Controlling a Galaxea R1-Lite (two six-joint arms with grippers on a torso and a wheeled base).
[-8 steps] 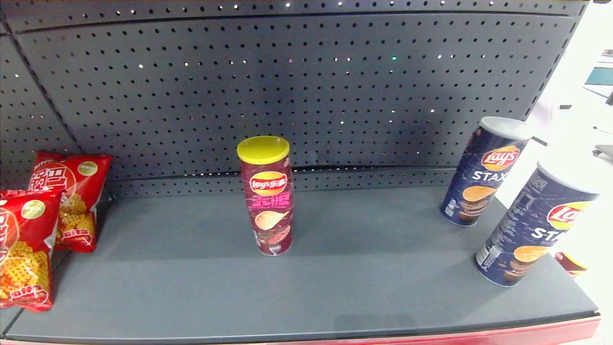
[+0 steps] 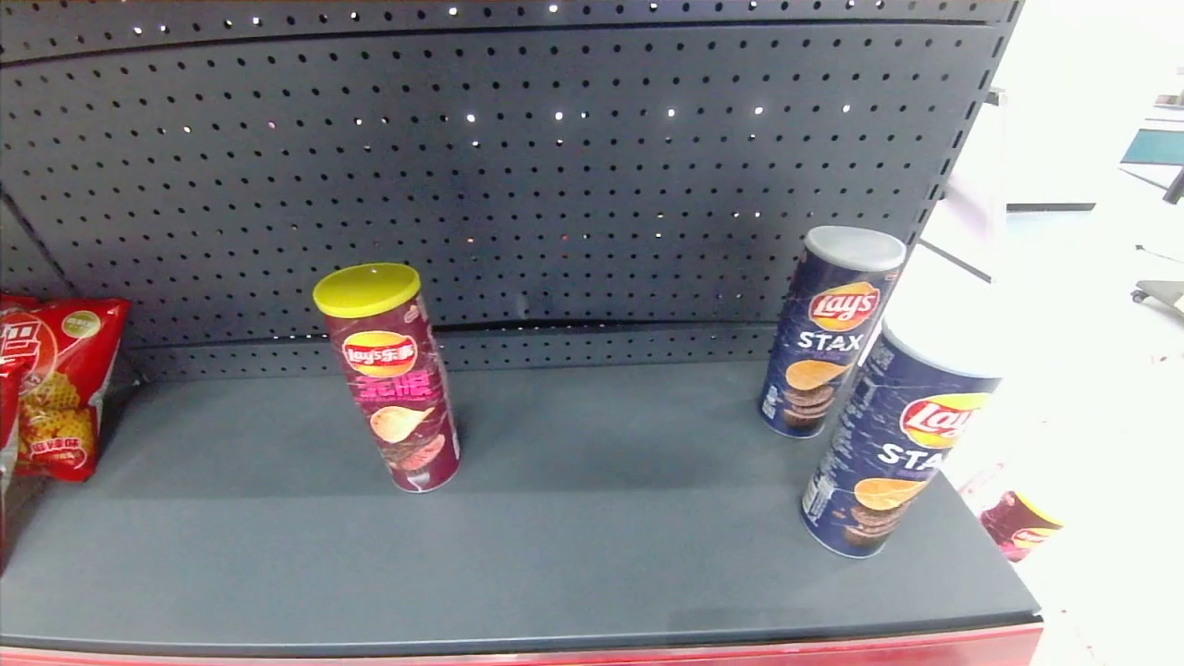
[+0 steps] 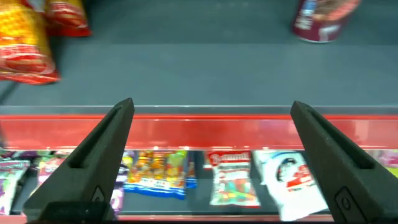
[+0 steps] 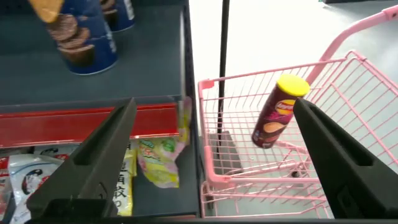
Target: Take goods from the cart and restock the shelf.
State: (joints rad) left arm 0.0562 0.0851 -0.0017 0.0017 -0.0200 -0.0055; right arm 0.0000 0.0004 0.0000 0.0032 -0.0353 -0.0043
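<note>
— Firstly, nearest the cameras: how do the grippers stand?
— The left gripper [image 3: 212,106] and right gripper [image 4: 214,102] each have fingers spread wide, holding nothing.
— And the goods?
— A maroon chip can [image 4: 280,112], yellow-lidded, leans tilted inside the pink cart [image 4: 249,74] beside the shelf [image 4: 143,68] end. Farther on, the shelf bears a matching can [image 2: 393,379] and two blue cans [image 2: 828,333] [image 2: 893,444], all upright.
— Versus the earlier frame?
— The head camera's view has swung right and both grippers have moved sideways; goods unmoved.
</note>
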